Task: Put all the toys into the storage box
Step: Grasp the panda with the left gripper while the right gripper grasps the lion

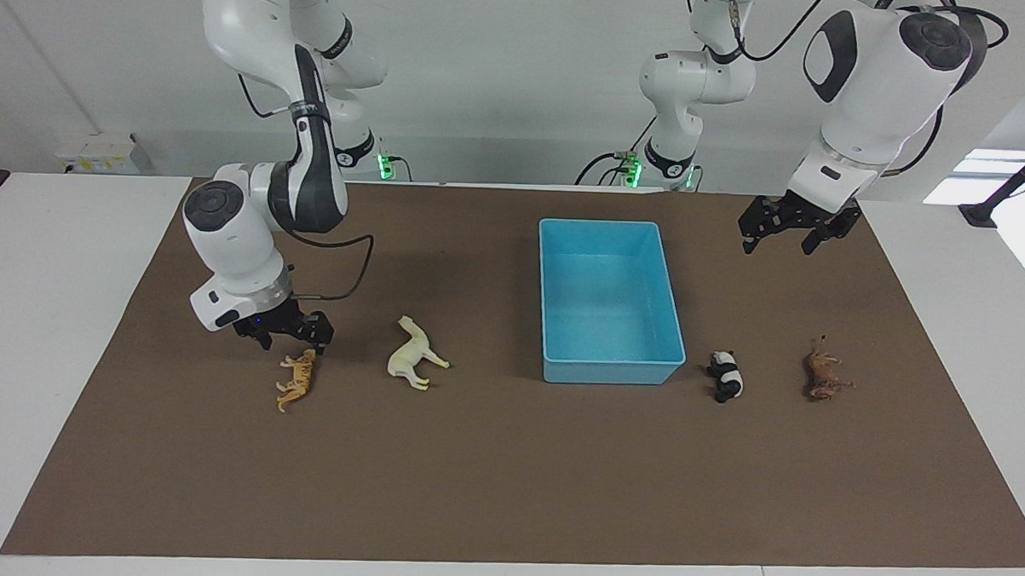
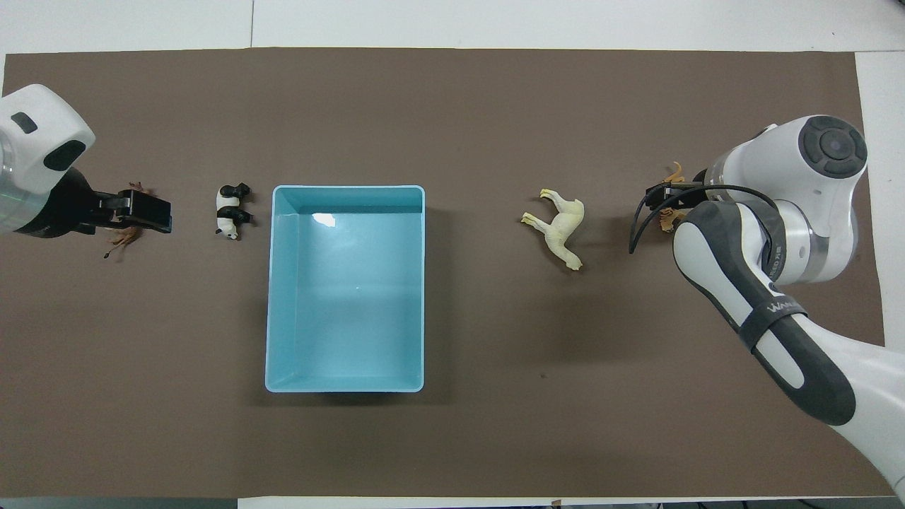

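The light blue storage box (image 1: 612,372) stands empty mid-table. The orange tiger (image 1: 296,383) lies toward the right arm's end of the table. My right gripper (image 1: 293,342) hangs open just above the tiger's nearer end; I cannot tell whether they touch. The cream horse (image 1: 415,357) lies between the tiger and the box. The panda (image 1: 725,375) lies beside the box toward the left arm's end, and the brown lion (image 1: 825,376) lies past the panda. My left gripper (image 1: 780,239) hangs open, high up. In the overhead view it (image 2: 159,214) covers most of the lion (image 2: 121,239).
A brown mat (image 1: 505,492) covers the table, with white tabletop (image 1: 51,306) showing around it. The right arm's elbow and a looping cable (image 1: 355,274) hang low over the mat between the tiger and the robots.
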